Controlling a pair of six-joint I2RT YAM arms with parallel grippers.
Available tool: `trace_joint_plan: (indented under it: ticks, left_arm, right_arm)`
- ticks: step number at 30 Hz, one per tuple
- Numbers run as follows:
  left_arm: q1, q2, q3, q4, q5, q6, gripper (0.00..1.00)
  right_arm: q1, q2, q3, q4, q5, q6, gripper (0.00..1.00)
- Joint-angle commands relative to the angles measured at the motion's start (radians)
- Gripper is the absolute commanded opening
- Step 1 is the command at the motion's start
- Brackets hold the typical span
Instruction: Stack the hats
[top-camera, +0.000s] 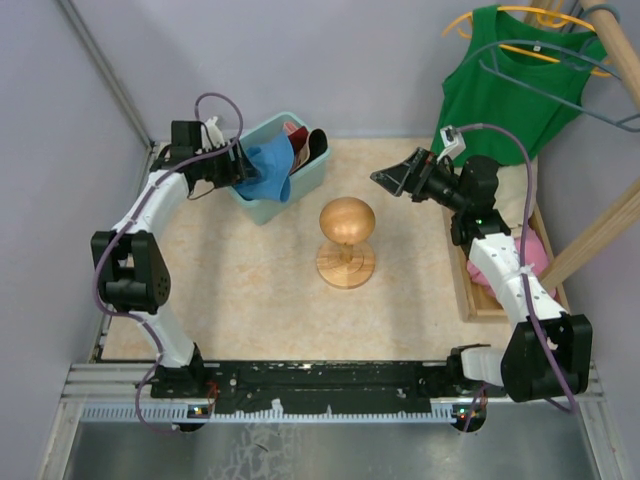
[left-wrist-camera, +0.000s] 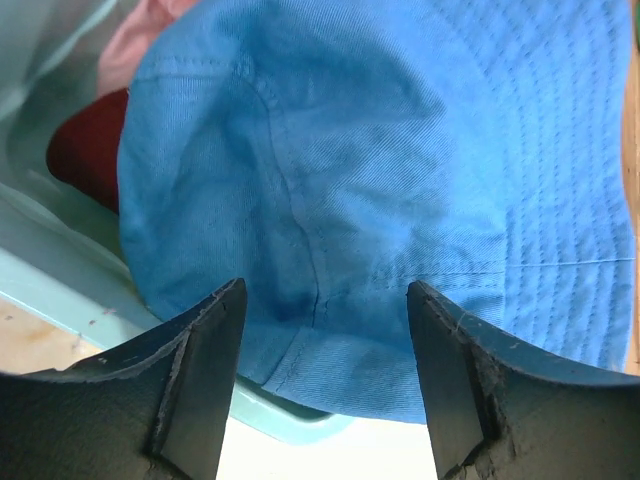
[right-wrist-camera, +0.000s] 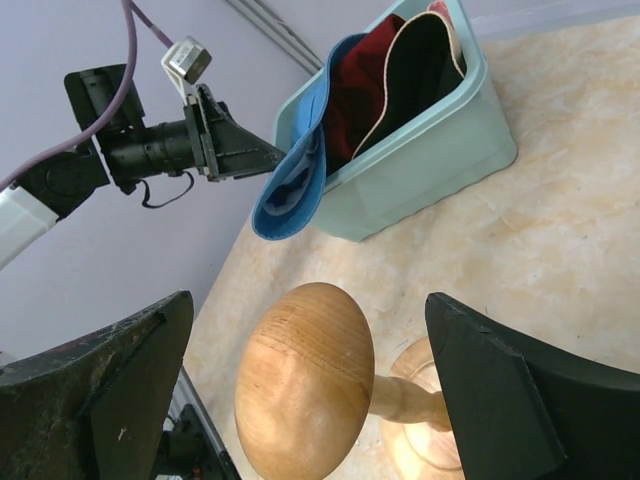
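Over the rim of the teal basket (top-camera: 305, 187) drapes the blue hat (top-camera: 268, 172), the left gripper's (left-wrist-camera: 325, 295) jaws apart just beside it. Inside the basket sits the dark red hat (right-wrist-camera: 355, 90); well away, the right gripper (right-wrist-camera: 308, 300) gapes wide.

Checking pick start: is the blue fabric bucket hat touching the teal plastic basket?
Touching. Right wrist view: the blue fabric bucket hat drapes over the teal plastic basket's rim, hanging down its outer wall.
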Motion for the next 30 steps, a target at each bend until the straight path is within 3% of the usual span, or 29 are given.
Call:
trace_joint_plan:
  ticks: [1, 11, 15, 16, 19, 21, 25, 30]
  left_arm:
    - [0.0, -0.019, -0.041, 0.062, 0.06, -0.044, 0.72]
    - [-0.001, 0.051, 0.004, 0.132, 0.103, -0.081, 0.73]
    - [-0.005, 0.069, 0.006, 0.153, 0.114, -0.089, 0.67]
    - [-0.005, 0.073, 0.005, 0.154, 0.113, -0.088, 0.63]
    - [-0.006, 0.082, 0.005, 0.156, 0.109, -0.091, 0.21]
    - [-0.006, 0.084, 0.021, 0.145, 0.104, -0.089, 0.04]
    - [-0.006, 0.065, 0.118, 0.065, 0.06, -0.054, 0.0]
    - [-0.009, 0.037, 0.358, -0.081, -0.031, 0.016, 0.0]
  right_arm:
    - [0.007, -0.013, 0.01, 0.017, 0.001, -0.016, 0.99]
    - [0.007, -0.011, 0.027, -0.013, -0.005, -0.04, 0.99]
    - [0.007, -0.007, 0.028, -0.018, -0.005, -0.047, 0.99]
    - [0.007, -0.004, 0.03, -0.017, -0.006, -0.047, 0.99]
    - [0.007, 0.002, 0.038, -0.018, -0.008, -0.048, 0.99]
    - [0.007, 0.006, 0.043, -0.021, -0.004, -0.051, 0.99]
    - [0.007, 0.017, 0.064, -0.03, -0.02, -0.083, 0.99]
    - [0.007, 0.033, 0.086, -0.026, -0.029, -0.034, 0.99]
